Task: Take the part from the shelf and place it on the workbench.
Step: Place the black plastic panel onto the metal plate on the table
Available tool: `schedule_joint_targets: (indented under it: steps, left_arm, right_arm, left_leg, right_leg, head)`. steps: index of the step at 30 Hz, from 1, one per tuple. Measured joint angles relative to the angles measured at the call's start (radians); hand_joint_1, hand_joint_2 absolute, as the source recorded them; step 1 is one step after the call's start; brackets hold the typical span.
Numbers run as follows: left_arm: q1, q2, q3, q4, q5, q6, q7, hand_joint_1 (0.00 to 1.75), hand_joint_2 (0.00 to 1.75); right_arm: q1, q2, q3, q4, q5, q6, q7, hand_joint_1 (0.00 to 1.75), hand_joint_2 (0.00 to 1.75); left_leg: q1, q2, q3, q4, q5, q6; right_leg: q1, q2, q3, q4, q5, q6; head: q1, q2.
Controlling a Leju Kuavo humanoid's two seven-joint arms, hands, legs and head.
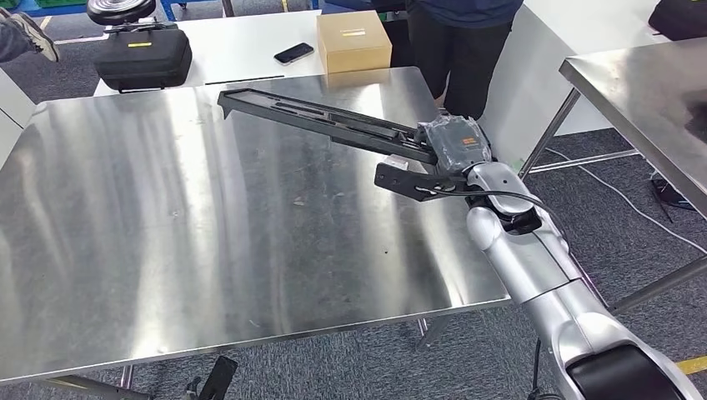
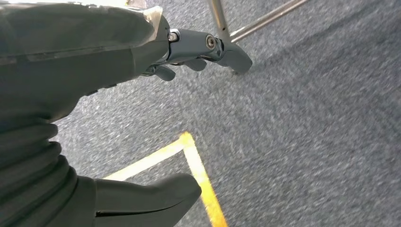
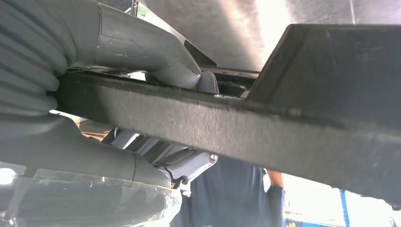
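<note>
While the person (image 1: 463, 42) stands behind the workbench (image 1: 167, 225):
Right hand (image 1: 454, 146): grips the long black part (image 1: 325, 121) above the workbench.
Left hand (image 2: 85, 52): holds nothing, fingers loosely curled, over carpet.

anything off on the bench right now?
Nothing spilled or damaged. The long black part lies diagonally across the workbench, gripped at one end by the right hand; that end sits close to the bench's right edge.

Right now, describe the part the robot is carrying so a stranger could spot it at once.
Find the big steel workbench. Over its far right corner the right robot hand grips a long black part, a flat bracket-like rail. Unlike the boxy black case and cardboard box behind, it is thin and elongated.
</note>
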Motion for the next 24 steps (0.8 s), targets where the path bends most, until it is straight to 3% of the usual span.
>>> schedule_joint_targets:
  steps: [1, 3, 5, 11, 17, 21, 24]
  left_arm:
    - [0.000, -0.001, 0.003, 0.000, 0.000, 0.004, -0.005, 0.00, 1.75]
    - [-0.001, -0.004, 0.008, 0.000, -0.002, 0.007, -0.019, 0.00, 1.75]
    - [0.000, -0.006, 0.013, 0.000, -0.001, 0.006, -0.028, 0.00, 1.75]
    - [-0.001, -0.015, 0.072, 0.000, 0.071, -0.028, -0.058, 0.00, 1.75]
    - [-0.001, -0.026, 0.149, 0.000, 0.157, -0.096, -0.083, 0.00, 1.75]
    - [-0.001, -0.033, 0.194, 0.000, 0.193, -0.094, -0.086, 0.00, 1.75]
    - [0.000, -0.036, 0.222, 0.000, 0.209, -0.086, -0.093, 0.00, 1.75]
  right_arm:
    - [0.000, 0.003, 0.000, 0.002, 0.006, 0.001, 0.000, 1.75, 1.75]
    - [0.000, 0.008, 0.001, 0.013, 0.022, 0.000, 0.001, 1.75, 1.75]
    - [0.004, 0.012, 0.002, 0.033, 0.041, -0.004, 0.001, 1.75, 1.75]
    - [0.010, 0.038, 0.015, 0.100, 0.103, -0.005, -0.003, 1.75, 1.75]
    - [-0.004, 0.067, 0.037, 0.162, 0.159, 0.007, -0.009, 1.75, 1.75]
    - [-0.007, 0.086, 0.053, 0.187, 0.173, 0.006, -0.014, 0.00, 0.00]
    - [-0.007, 0.097, 0.062, 0.196, 0.182, 0.006, -0.014, 0.00, 0.00]
  left_leg:
    - [0.002, 0.001, 0.026, -0.064, 0.033, -0.004]
    - [0.004, -0.001, 0.055, -0.130, 0.057, 0.000]
    - [0.002, -0.005, 0.056, -0.134, 0.056, 0.011]
    - [-0.005, -0.014, 0.056, -0.134, 0.053, 0.022]
    - [-0.008, -0.013, 0.056, -0.133, 0.052, 0.028]
    - [-0.007, -0.009, 0.058, -0.134, 0.052, 0.028]
    - [-0.006, -0.009, 0.058, -0.135, 0.053, 0.028]
  right_leg:
    - [0.001, 0.001, 0.002, 0.005, -0.007, 0.008]
    - [0.007, 0.003, -0.001, 0.015, -0.017, 0.018]
    - [0.009, 0.002, -0.003, 0.015, -0.018, 0.020]
    - [0.007, -0.005, 0.008, 0.000, -0.018, 0.020]
    - [0.005, -0.005, 0.007, -0.001, -0.015, 0.029]
    - [0.007, -0.004, 0.005, 0.000, -0.014, 0.034]
    - [0.008, -0.004, 0.004, 0.002, -0.015, 0.034]
  head:
    - [-0.002, 0.000]
    - [-0.003, 0.000]
    - [-0.001, 0.000]
    - [0.001, 0.000]
    - [0.000, 0.000]
    - [0.000, 0.000]
    - [0.000, 0.000]
